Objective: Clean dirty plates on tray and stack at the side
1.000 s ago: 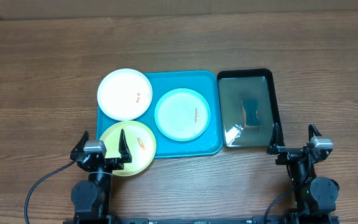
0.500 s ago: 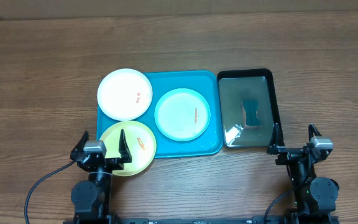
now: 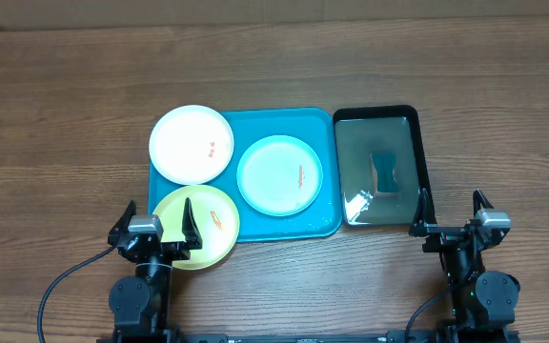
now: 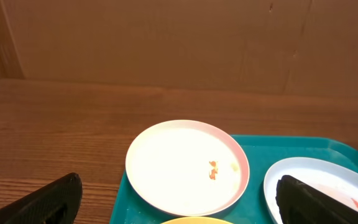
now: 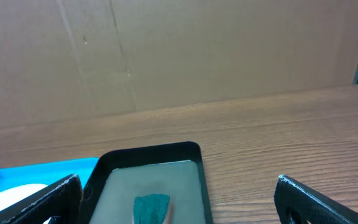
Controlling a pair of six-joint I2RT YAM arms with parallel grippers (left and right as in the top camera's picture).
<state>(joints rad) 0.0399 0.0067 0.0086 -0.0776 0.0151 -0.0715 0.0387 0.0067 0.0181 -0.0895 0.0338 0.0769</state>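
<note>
The teal-blue tray (image 3: 322, 129) lies mid-table. A white plate (image 3: 191, 143) with orange smears overlaps its far left corner; it also shows in the left wrist view (image 4: 187, 165). A pale cyan plate (image 3: 279, 174) with an orange streak lies on the tray. A yellow-green plate (image 3: 203, 224) overlaps the tray's near left corner. My left gripper (image 3: 155, 225) is open and empty above the near edge of the yellow-green plate. My right gripper (image 3: 453, 215) is open and empty, just near of the black tray.
A smaller glossy black tray (image 3: 413, 157) stands right of the teal tray, holding water and a teal sponge (image 3: 385, 171), also seen in the right wrist view (image 5: 151, 207). A cardboard wall (image 4: 166, 37) stands at the table's far edge.
</note>
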